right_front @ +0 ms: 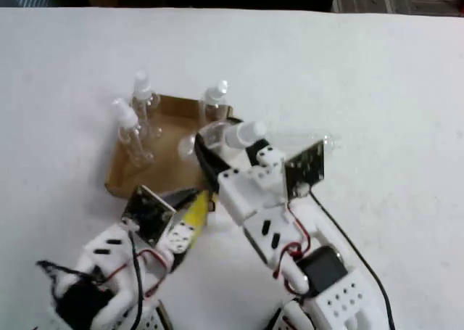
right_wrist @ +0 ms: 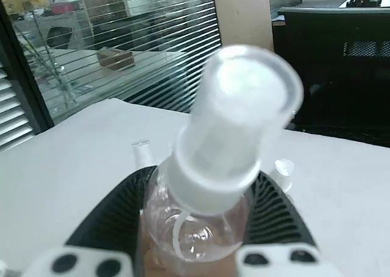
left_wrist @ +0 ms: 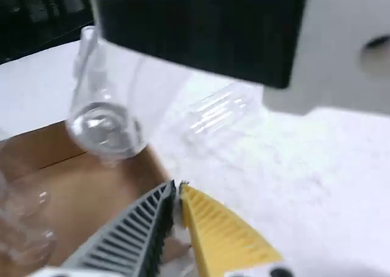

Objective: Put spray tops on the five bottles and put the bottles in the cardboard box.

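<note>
A shallow cardboard box [right_front: 122,176] lies left of centre, with three clear bottles standing in it, each with a spray top [right_front: 143,99] [right_front: 130,133] [right_front: 215,100]. My right gripper [right_front: 212,150] [right_wrist: 201,219] is shut on another clear bottle [right_front: 230,136] [right_wrist: 234,125] with a white capped spray top, tilted above the box's right edge. That held bottle [left_wrist: 105,123] hangs over the box [left_wrist: 79,189] in the left wrist view. My left gripper [right_front: 199,201] [left_wrist: 178,195], grey and yellow, is shut on nothing just in front of the box.
A further clear bottle [right_front: 308,139] [left_wrist: 219,109] lies on its side on the white table [right_front: 377,91], right of the box. Both arm bases crowd the near edge. Open tabletop spreads to the far side and right.
</note>
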{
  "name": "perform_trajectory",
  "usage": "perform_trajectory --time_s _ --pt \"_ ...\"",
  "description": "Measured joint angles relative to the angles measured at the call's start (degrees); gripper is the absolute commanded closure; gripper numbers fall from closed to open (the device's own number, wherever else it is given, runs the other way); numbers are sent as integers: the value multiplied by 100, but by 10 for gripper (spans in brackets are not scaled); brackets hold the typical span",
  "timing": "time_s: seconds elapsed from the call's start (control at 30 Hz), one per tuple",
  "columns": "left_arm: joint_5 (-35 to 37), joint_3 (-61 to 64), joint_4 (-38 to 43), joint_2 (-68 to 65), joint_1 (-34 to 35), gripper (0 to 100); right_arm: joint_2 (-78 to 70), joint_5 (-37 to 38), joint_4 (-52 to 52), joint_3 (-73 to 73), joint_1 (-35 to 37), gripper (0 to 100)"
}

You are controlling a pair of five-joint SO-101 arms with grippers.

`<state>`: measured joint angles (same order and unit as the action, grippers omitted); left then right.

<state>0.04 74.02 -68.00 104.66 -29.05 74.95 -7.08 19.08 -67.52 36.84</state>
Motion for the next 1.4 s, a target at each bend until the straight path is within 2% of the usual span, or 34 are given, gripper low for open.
perform_trajectory --time_s 0.13,0.3,0.47,0.6,0.73,1.07,1.4 --pt "-571 -62 -264 9 1512 979 -598 44 -396 0 -97 984" --pt "-659 -44 -185 9 3525 979 -1187 422 -703 0 -123 984" --pt "-668 659 589 9 5064 979 -1749 492 -1037 0 -123 984" --pt "-668 1380 1319 -9 5925 979 -2391 730 -1495 0 -123 983" --pt "-651 1477 1530 -9 6321 979 -3147 1046 -2198 0 -123 983" --pt "-334 1477 1547 -9 6374 979 -4721 1793 -3437 0 -123 983" --pt "-316 1538 1547 -9 6374 979 -5820 1855 -3543 404 -396 983"
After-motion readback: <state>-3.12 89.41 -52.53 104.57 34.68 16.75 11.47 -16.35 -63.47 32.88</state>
